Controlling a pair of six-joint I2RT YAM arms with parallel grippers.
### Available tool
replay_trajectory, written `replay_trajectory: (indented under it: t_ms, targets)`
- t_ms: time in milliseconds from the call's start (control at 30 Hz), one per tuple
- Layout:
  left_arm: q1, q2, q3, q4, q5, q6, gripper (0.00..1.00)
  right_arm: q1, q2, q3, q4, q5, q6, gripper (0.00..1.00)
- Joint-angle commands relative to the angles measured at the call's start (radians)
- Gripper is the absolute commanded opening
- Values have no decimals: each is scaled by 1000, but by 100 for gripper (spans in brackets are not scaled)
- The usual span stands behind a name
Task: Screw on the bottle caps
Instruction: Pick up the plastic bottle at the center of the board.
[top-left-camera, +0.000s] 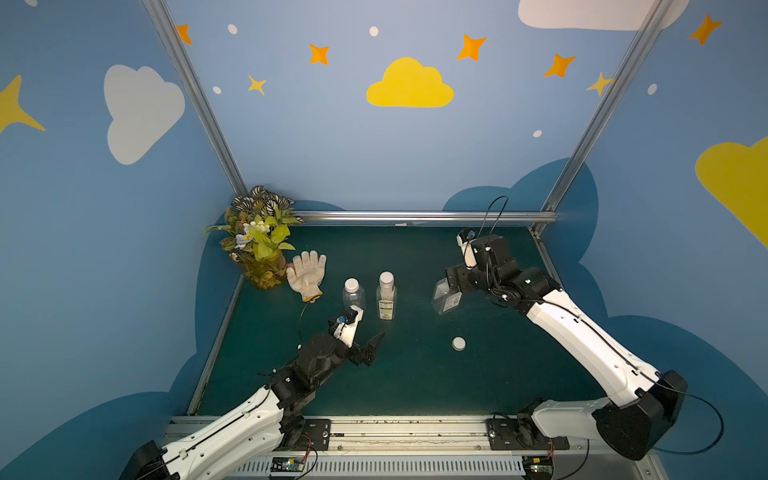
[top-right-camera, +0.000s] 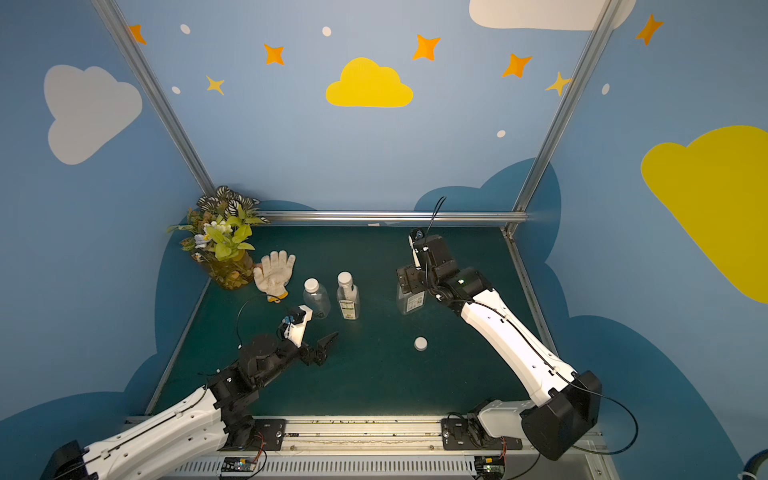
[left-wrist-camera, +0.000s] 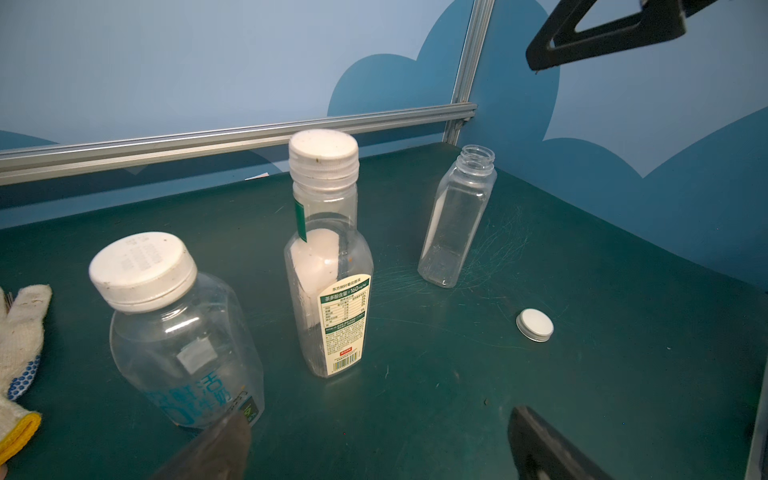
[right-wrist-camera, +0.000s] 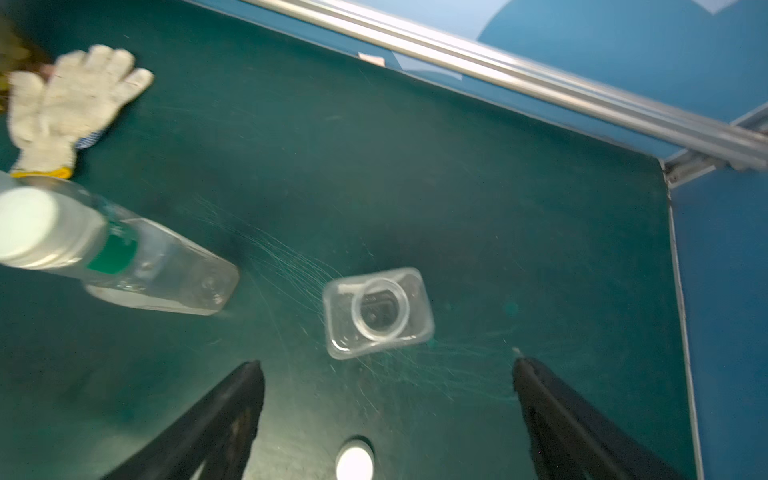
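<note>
Uncapped clear flat-sided plastic bottle (right-wrist-camera: 377, 311) stands upright, mouth up, toward the green counter's (top-left-camera: 415, 386) far right corner, under the wide, empty right hand (right-wrist-camera: 386, 365); loose round white plastic cap (top-left-camera: 459, 343) lies flat nearer the front edge; capped round clear bottle (top-left-camera: 353, 293), capped slim labelled bottle (top-left-camera: 386, 295), cream knitted glove (top-left-camera: 307, 274) and potted plant (top-left-camera: 259, 239) lie toward the left edge; left hand (left-wrist-camera: 378, 415) wide, empty

Glossy clear plastic bottles (left-wrist-camera: 328, 270) (mat (left-wrist-camera: 436, 407) matt, scratched).
</note>
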Motion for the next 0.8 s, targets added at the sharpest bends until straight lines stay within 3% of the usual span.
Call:
replay_trajectory:
  t_ms: [0,200,767]
  targets:
    - [5,1,11,23,20,-6,100,-40,38,1,-67,-16,18,94]
    - [4,6,11,24,23,-6,100,-73,124,36,-67,-62,1,84]
    - [6,21,10,29,30,-9,100,-80,294,136,-100,-145,2,83]
